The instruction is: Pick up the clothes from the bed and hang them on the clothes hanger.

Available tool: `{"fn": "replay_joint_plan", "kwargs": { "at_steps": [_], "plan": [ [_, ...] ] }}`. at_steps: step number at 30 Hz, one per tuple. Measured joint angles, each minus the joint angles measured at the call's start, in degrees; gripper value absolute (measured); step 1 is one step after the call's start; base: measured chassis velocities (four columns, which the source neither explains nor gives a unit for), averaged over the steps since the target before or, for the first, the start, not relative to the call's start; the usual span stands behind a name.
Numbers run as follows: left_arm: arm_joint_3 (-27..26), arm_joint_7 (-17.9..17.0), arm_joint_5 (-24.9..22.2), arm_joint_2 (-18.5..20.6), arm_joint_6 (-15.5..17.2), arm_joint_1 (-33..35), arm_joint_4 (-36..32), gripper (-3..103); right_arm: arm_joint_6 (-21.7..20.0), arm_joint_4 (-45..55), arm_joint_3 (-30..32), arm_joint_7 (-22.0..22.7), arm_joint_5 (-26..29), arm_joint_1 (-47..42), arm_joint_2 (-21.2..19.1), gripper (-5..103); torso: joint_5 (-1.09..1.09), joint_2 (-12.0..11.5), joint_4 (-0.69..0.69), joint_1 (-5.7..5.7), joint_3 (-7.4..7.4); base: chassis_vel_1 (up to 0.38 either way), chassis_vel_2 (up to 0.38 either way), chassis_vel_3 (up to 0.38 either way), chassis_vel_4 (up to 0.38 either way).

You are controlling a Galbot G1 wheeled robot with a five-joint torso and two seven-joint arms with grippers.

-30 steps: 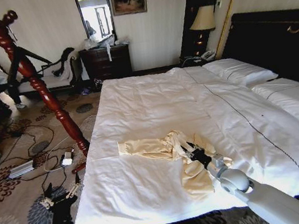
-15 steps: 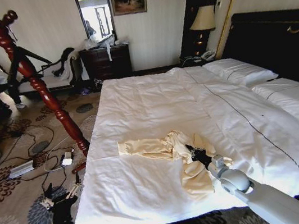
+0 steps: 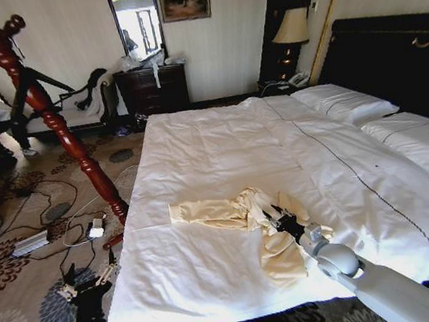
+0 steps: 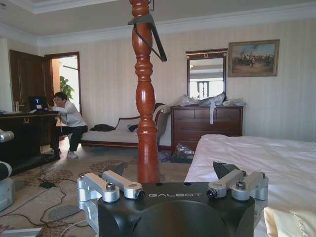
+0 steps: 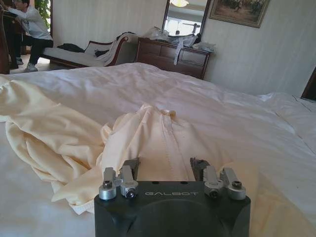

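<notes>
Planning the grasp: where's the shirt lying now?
Head view: the shirt lies crumpled near the bed's foot edge, under the open right gripper.

**What the room keeps out of sight**

The right gripper (image 3: 274,220) sits down among the folds of the clothes (image 3: 231,211), fingertips in view, but contact can't be judged. Part of the shirt lies under the arm. The bed (image 3: 195,143) runs off the right edge. The left gripper (image 3: 86,281) hangs low beside the bed, wide open.
</notes>
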Motion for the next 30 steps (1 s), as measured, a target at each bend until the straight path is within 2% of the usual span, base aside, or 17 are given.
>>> {"fn": "replay_joint_plan", "kwargs": {
  "at_steps": [3,6,9,12,15,17,18,20,30],
  "plan": [
    [0.00,0.00,0.05,-0.04,0.00,0.00,0.00,100,0.00,-0.18,-0.08,-0.01,0.00,0.18,0.15,63,0.00,0.00,0.00,0.00,0.00,0.000,0.000,0.000,0.000],
    [0.05,0.00,0.15,-0.07,-0.02,0.01,0.00,100,0.00,-0.50,-0.25,-0.01,0.04,0.48,0.27,48,0.00,0.00,0.00,0.00,0.00,0.000,0.000,0.000,0.000],
    [0.11,0.00,0.24,-0.08,-0.02,0.00,0.02,100,0.01,-0.72,-0.29,-0.03,0.07,0.66,0.31,42,0.00,0.00,0.00,0.00,0.00,0.000,0.000,0.000,0.000],
    [0.12,0.00,0.27,-0.08,-0.04,0.02,0.05,100,0.03,-0.86,-0.30,-0.05,0.12,0.74,0.30,26,0.00,0.00,0.00,0.00,0.00,0.000,0.000,0.000,0.000],
    [0.12,0.00,0.27,-0.06,-0.04,0.04,0.05,100,0.05,-0.92,-0.30,-0.05,0.14,0.74,0.25,20,0.00,0.00,0.00,0.00,0.00,0.000,0.000,0.000,0.000],
    [0.12,0.00,0.27,0.00,-0.05,0.06,0.06,100,0.06,-1.01,-0.29,-0.01,0.15,0.76,0.23,10,0.00,0.00,0.00,0.00,0.00,0.000,0.000,0.000,0.000],
    [0.12,0.00,0.27,0.00,-0.05,0.06,0.06,100,0.06,-1.01,-0.29,-0.01,0.15,0.76,0.23,10,0.00,0.00,0.00,0.00,0.00,0.000,0.000,0.000,0.000],
    [0.11,0.00,0.26,0.09,-0.05,0.08,0.06,100,0.10,-0.99,-0.22,0.06,0.18,0.74,0.20,2,0.00,0.00,0.00,0.00,0.00,0.000,0.000,0.000,0.000],
    [0.11,0.00,0.16,0.34,-0.07,-0.05,0.38,100,1.12,1.48,1.84,-0.17,1.77,-1.15,-1.03,0,0.00,0.00,0.00,0.00,0.00,0.000,0.000,0.000,0.000]
  ]
}}
